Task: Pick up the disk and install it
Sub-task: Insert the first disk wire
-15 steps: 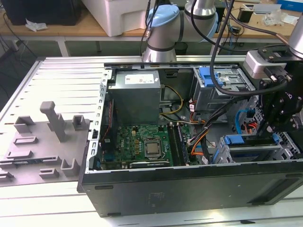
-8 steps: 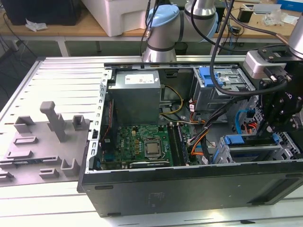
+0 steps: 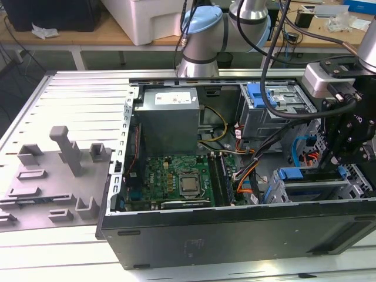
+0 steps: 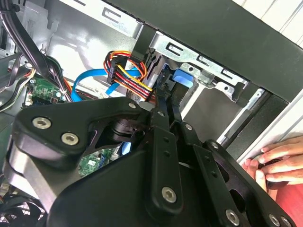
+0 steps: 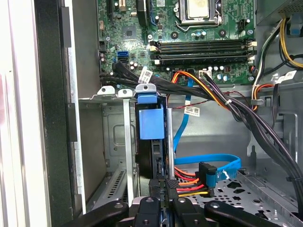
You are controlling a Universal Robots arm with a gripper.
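Most of the disk is hidden in the silver sheet-metal cage; the black gripper is closed on its thin edge, and its blue plastic tab looks square.

Your open computer case lies on the table, with the fixture tray just beside it on the exterior view's left. Inside, the motherboard lies nearer the exterior camera than the power supply. In the first wrist view, the disk stands on edge in the drive cage, with the gripper at its outer edge. In the second wrist view, a person's hands hold a small dark object beside the case.
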